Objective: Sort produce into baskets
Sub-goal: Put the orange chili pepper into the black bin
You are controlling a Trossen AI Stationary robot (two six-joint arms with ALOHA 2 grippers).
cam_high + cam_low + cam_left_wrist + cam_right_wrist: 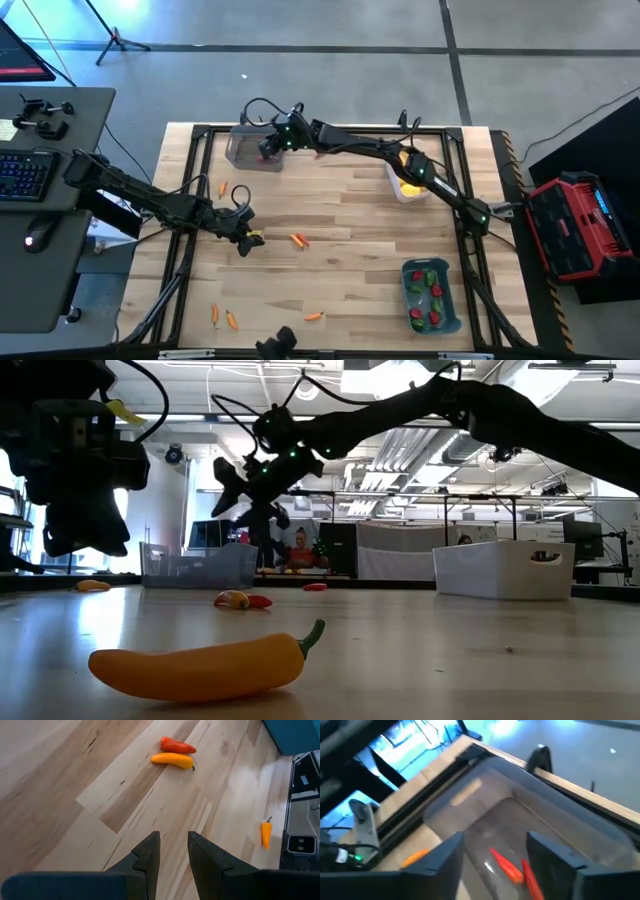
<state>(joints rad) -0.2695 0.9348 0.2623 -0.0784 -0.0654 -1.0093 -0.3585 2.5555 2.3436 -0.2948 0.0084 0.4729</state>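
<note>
My right gripper [270,147] reaches to the table's far left and hangs open over the clear smoky grey basket [252,148]. Two red-orange pieces of produce [509,866] show below the gap between its fingers, inside the basket's walls [470,795], touching neither finger. My left gripper [173,851] stands low over the table's left middle, its fingers a narrow gap apart with nothing between them. Ahead of it a red pepper [177,745] and a yellow pepper [172,760] lie side by side on the wood. The white basket [405,185] holds yellow fruits, and the blue-grey basket [430,295] holds red and green peppers.
Small orange peppers lie loose on the table: one beside the clear basket [222,188], two near the front left [222,316]. An orange-yellow pepper [200,665] lies near the front edge. A black frame rail [330,128] runs around the tabletop. People sit in the room beyond [300,550].
</note>
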